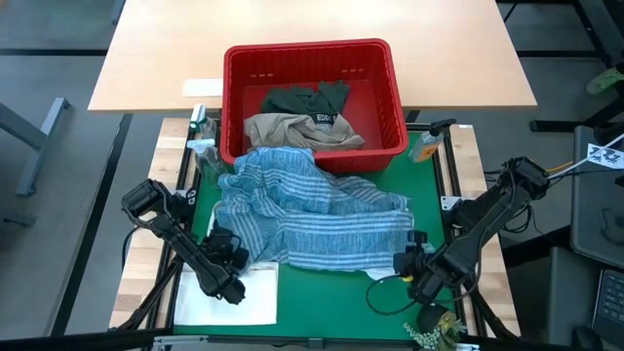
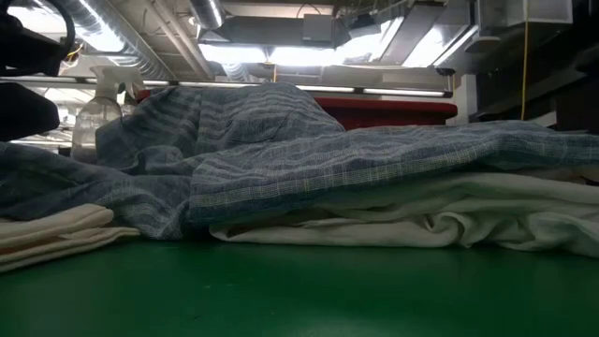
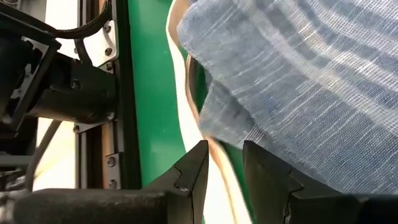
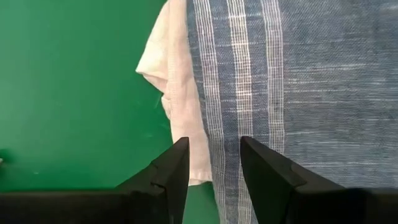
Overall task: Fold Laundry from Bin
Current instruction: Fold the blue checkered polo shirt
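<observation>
Green matting (image 2: pixel 281 290) fills the low view's foreground, and on it lies a rumpled blue-and-white striped garment (image 1: pixel 312 214), a thin, loosely woven cloth thrown into soft ridges. It spreads between the two grippers and laps up against the near wall of the red bin (image 1: pixel 395 107). Pale white cloth (image 2: pixel 449 220) shows beneath its edge in heavy folds. The bin, a rectangular plastic basket with slotted sides, sits beyond both grippers and holds a crumpled tan piece (image 1: pixel 292 132) and a dark green one (image 1: pixel 312 97). The left gripper (image 3: pixel 224 180) lies low at the striped garment's edge, its fingers slightly parted with a thin cream strip running between them. The right gripper (image 4: pixel 214 177) is angled down over the opposite edge, fingers parted, the white hem and striped cloth showing in the gap. Neither actually pinches the cloth.
</observation>
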### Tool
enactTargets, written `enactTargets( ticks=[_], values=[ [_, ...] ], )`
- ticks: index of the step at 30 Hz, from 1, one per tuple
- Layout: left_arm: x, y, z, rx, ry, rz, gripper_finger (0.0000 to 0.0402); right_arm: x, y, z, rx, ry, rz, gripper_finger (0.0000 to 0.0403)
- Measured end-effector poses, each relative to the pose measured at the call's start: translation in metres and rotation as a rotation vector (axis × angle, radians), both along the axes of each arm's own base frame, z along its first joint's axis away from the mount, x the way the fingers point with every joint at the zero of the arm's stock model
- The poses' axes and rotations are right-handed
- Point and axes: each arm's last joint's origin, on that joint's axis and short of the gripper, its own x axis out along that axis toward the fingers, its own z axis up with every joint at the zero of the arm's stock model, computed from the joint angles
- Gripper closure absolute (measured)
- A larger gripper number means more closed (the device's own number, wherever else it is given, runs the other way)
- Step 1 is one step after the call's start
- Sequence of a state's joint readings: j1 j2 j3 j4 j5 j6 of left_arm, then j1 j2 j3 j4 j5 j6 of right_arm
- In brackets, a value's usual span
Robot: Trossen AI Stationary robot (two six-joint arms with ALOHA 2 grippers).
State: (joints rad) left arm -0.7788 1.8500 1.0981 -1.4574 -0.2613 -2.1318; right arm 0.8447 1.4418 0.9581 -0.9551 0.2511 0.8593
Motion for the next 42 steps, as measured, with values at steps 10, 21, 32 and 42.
enactTargets(
  ticks=[10, 21, 32, 42],
  values=[
    [-0.002, -0.001, 0.028, 0.009, -0.019, 0.011, 0.0308, 0.000, 0.000, -0.001, 0.000, 0.002, 0.000, 0.0259],
    [0.027, -0.023, 0.064, -0.163, -0.166, -0.227, 0.0308, 0.000, 0.000, -0.001, 0.001, 0.002, 0.000, 0.0259],
    [0.048, -0.034, 0.063, -0.272, -0.267, -0.431, 0.0308, 0.000, 0.000, -0.001, -0.001, 0.001, 0.000, 0.0258],
    [0.061, -0.023, 0.062, -0.316, -0.194, -0.533, 0.0280, 0.000, 0.000, -0.001, 0.000, 0.002, 0.000, 0.0258]
  ],
)
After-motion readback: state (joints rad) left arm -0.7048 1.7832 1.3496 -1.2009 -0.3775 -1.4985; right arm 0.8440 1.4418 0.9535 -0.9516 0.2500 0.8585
